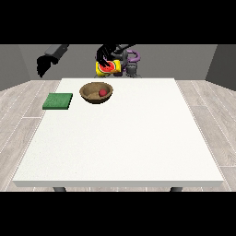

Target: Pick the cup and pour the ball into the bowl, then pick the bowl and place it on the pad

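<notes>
The red ball lies in the wooden bowl, so the bowl looks to be next. I judge it rigid, light and smooth-sided; I would take it by the rim. It sits upper centre on the white table, the green pad close by at its left. My hand at the view's right curls round the tipped yellow cup, above and just behind the bowl. My hand at the view's left hangs at upper left; its fingers I cannot tell.
</notes>
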`<state>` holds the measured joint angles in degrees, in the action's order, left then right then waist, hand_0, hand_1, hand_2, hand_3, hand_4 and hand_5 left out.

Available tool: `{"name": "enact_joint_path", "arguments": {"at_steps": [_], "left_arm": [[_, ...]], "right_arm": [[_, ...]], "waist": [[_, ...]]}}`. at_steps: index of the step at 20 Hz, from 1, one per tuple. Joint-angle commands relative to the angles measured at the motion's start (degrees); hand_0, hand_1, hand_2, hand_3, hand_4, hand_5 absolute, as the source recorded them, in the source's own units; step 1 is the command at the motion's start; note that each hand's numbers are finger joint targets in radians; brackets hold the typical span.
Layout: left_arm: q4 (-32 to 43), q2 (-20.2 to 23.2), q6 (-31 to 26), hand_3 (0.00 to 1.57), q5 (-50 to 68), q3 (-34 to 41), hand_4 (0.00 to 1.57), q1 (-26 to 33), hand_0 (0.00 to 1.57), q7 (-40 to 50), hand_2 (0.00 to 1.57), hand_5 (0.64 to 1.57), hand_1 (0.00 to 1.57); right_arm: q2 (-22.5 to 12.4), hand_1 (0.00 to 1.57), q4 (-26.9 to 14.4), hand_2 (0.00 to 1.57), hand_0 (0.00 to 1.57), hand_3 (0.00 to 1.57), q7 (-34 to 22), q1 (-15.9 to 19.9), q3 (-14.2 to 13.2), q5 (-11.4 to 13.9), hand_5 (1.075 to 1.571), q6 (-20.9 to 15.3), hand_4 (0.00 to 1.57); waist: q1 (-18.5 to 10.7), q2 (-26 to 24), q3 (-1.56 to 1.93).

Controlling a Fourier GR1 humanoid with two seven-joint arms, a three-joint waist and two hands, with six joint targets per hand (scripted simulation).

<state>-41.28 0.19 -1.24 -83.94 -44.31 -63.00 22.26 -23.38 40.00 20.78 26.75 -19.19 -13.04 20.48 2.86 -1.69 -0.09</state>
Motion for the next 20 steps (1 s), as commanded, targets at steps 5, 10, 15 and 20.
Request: {"name": "enact_joint_path", "arguments": {"at_steps": [5,10,15,20], "left_arm": [[-8.26,0.78,17.6,1.57,16.42,20.04,0.88,11.43,0.15,5.66,1.57,1.567,0.15],[-18.15,-0.18,28.51,1.57,31.1,25.55,1.09,16.33,1.42,3.22,1.57,1.542,1.42],[-25.18,-0.19,34.69,1.48,45.78,30.97,0.93,22.67,1.25,-3.93,1.57,1.554,1.25],[-27.04,-0.19,31.26,0.0,61.9,35.7,0.62,31.93,0.0,-14.92,0.0,1.568,0.0]], "right_arm": [[2.46,0.0,1.35,0.21,0.0,0.25,0.03,-4.84,0.7,0.01,1.556,-0.65,0.75],[7.24,0.0,2.8,0.19,0.0,0.14,-3.78,0.13,3.27,0.98,1.557,-4.6,0.75],[12.72,0.0,3.06,0.0,0.0,0.0,-8.68,0.26,4.91,1.11,1.568,-9.01,0.69],[16.02,0.0,6.41,0.0,0.0,0.0,-12.49,2.4,6.43,1.33,1.571,-12.81,0.57]], "waist": [[-1.94,-1.35,-0.29],[0.05,0.96,-0.39],[0.22,1.39,-0.28],[1.85,4.95,-0.32]]}}
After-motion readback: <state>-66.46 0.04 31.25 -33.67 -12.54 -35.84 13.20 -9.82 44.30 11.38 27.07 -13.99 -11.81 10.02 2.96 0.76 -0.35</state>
